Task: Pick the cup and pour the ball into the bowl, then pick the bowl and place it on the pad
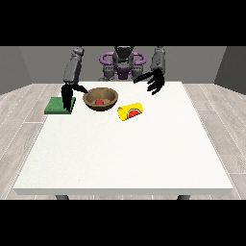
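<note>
Nearest the camera, the large white counter (pixel 125 163) stretches bare in front of my things. Farther in lies the yellow cylindrical cup (pixel 130 112) with a red patch on its wall, tipped on its side, its long axis running across the view and rising slightly to the right. Just beside it, to the view's left, sits the round brown wooden bowl (pixel 100 99), and the small red ball (pixel 99 102) rests inside it, so I judge the pour done. Left of the bowl lies the flat green square pad (pixel 59 105), close but apart from it. My hand at the view's left (pixel 67 96) hangs over the right part of the pad; whether its fingers are parted I cannot tell. My hand at the view's right (pixel 154 80) hovers behind the cup, fingers spread, holding nothing. I read no writing anywhere.
</note>
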`<state>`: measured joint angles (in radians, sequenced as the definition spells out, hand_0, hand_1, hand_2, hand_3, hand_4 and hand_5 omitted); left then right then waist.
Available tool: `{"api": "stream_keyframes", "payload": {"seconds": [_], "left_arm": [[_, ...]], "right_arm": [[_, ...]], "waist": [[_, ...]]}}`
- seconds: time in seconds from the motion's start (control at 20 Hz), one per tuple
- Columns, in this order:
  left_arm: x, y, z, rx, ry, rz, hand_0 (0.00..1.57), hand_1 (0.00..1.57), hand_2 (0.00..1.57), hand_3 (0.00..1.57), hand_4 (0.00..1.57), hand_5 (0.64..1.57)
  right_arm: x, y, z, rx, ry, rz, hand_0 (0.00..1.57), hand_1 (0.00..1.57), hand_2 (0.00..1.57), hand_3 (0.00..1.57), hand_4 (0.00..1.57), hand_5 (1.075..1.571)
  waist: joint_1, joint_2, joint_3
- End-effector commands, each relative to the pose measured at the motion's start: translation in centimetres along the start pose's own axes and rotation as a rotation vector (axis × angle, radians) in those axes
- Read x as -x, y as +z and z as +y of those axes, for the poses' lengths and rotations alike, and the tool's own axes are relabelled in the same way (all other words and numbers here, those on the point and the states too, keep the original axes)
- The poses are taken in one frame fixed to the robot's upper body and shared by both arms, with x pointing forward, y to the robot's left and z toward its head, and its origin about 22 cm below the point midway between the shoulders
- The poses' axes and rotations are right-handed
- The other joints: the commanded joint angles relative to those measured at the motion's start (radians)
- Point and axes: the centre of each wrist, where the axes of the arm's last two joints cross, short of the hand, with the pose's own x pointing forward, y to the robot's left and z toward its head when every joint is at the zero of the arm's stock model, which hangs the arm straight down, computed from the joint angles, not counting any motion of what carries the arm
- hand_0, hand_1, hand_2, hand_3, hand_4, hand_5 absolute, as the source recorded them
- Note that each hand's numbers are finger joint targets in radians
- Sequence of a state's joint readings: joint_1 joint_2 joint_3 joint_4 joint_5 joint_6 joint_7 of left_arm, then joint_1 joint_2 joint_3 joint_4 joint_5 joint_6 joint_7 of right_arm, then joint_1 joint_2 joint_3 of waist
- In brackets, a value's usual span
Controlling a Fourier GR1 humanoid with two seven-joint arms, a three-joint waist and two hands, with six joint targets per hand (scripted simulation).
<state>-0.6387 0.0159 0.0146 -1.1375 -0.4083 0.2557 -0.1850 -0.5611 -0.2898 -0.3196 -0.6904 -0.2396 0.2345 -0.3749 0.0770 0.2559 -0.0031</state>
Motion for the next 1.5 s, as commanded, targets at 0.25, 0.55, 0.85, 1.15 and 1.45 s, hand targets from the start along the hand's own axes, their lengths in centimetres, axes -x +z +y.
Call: {"api": "stream_keyframes", "payload": {"seconds": [0.25,0.55,0.85,1.15,1.45], "left_arm": [[4.7,1.2,2.5,-0.041,0.097,0.098,0.0,0.0,0.0,0.0,0.0,1.531],[3.0,0.8,2.0,-0.015,0.094,0.002,0.0,0.0,0.0,0.0,0.0,1.549],[-0.4,0.2,0.9,0.079,0.114,-0.025,0.0,0.0,0.0,0.0,0.0,1.557],[-1.5,-0.3,-0.1,0.109,0.101,-0.033,0.0,0.0,0.0,0.0,0.0,1.561],[0.7,1.0,1.7,0.104,0.109,0.055,0.0,0.0,0.0,0.0,0.0,1.564]], "right_arm": [[2.2,0.7,3.8,-0.093,0.015,0.127,0.0,0.0,0.0,0.0,0.0,1.544],[4.2,1.7,2.9,-0.033,-0.029,0.085,0.0,0.0,0.0,0.0,0.25,1.55],[7.4,5.2,1.7,0.05,-0.044,0.09,0.0,0.0,0.0,0.0,0.13,1.531],[5.6,2.4,4.0,0.068,-0.101,0.107,0.0,0.0,0.0,0.0,0.24,1.532],[6.0,2.1,5.7,0.078,-0.117,0.154,0.0,0.0,0.0,0.0,0.35,1.546]], "waist": [[-0.099,-0.08,0.0028],[-0.032,-0.004,0.0034],[0.056,0.012,0.0043],[0.1,-0.018,0.0035],[0.064,-0.1,0.0034]]}}
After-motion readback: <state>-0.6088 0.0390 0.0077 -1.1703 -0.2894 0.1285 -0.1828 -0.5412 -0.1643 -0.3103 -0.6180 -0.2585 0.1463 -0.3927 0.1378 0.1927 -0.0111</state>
